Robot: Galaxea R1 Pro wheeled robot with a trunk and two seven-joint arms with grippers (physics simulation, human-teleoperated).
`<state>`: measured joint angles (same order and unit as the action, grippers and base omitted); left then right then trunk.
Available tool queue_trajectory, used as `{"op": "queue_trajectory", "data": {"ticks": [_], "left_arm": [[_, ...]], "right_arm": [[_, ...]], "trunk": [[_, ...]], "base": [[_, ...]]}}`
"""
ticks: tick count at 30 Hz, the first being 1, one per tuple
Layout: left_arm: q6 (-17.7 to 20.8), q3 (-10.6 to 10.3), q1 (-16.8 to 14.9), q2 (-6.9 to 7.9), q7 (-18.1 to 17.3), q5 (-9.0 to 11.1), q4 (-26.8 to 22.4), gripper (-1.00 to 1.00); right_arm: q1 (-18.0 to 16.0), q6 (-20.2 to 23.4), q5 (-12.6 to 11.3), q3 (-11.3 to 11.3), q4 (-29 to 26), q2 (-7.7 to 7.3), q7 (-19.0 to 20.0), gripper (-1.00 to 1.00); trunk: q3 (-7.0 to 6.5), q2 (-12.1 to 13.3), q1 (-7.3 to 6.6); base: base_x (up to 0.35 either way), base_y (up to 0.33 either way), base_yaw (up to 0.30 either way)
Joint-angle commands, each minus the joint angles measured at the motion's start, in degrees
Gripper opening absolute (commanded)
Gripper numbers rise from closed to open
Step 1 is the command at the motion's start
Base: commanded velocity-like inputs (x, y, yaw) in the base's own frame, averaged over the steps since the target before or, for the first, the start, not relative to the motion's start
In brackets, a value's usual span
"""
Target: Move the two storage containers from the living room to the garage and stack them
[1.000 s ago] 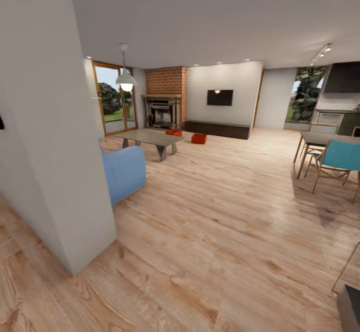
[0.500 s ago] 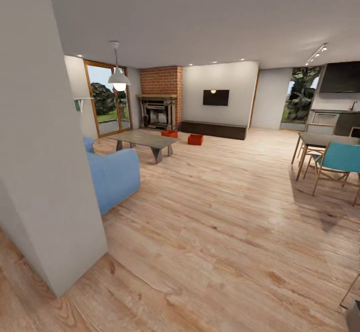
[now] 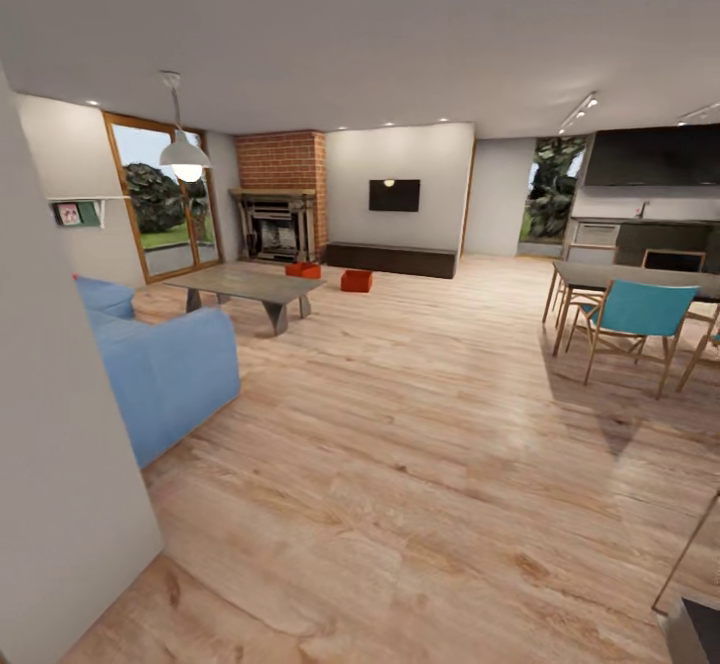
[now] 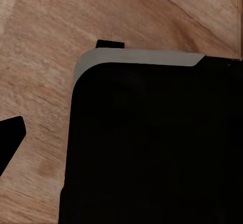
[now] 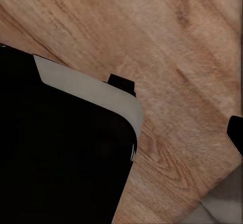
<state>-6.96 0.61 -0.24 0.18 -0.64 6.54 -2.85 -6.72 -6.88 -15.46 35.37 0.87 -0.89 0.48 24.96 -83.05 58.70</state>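
Two orange-red storage containers stand far off on the living room's wood-plank floor. One storage container point(image 3: 303, 269) sits behind the grey coffee table, near the brick fireplace point(image 3: 278, 206). The other storage container point(image 3: 356, 281) stands a little to its right, in front of the long dark cabinet point(image 3: 390, 259). In the left wrist view my dark body point(image 4: 152, 148) hangs over wood planks, with one black fingertip point(image 4: 7, 143) at the picture's edge. The right wrist view likewise holds my dark body point(image 5: 61, 153) and a black fingertip point(image 5: 236, 133) over the planks. Neither view reveals how the jaws stand.
A white wall corner point(image 3: 60, 504) is close on my left, with the blue sofa point(image 3: 160, 374) just beyond it. The coffee table point(image 3: 245, 287) stands past the sofa. A dining table point(image 3: 620, 277) with a teal chair point(image 3: 635, 309) is at the right. Wide wood floor point(image 3: 400, 424) lies between.
The whole head view has shifted: the camera moved forward past the wall corner, which now takes less of the picture. More of the sofa and window shows. The containers have not moved.
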Motion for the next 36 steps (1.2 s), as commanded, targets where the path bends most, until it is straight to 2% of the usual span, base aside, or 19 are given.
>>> {"op": "queue_trajectory", "data": {"ticks": [1, 8, 36], "left_arm": [[-0.16, 0.01, -0.02, 0.0, -0.07, 0.49, 0.03, 1.0], [-0.18, 0.0, -0.02, -0.02, -0.07, 0.49, 0.03, 1.0], [-0.1, -0.03, -0.02, 0.0, -0.07, 0.52, 0.03, 1.0]], "right_arm": [[-0.05, -0.24, -0.54, 0.48, 0.09, 0.02, 0.05, 1.0], [-0.05, -0.24, -0.54, 0.48, 0.09, 0.02, 0.05, 1.0], [-0.05, -0.23, -0.45, 0.47, 0.09, 0.02, -0.21, 1.0]], "trunk": [[0.06, -0.03, 0.03], [0.06, -0.03, 0.03], [0.06, -0.03, 0.03]], "base": [[0.323, 0.0, -0.185], [0.323, 0.0, -0.101], [0.323, 0.0, -0.001]]}}
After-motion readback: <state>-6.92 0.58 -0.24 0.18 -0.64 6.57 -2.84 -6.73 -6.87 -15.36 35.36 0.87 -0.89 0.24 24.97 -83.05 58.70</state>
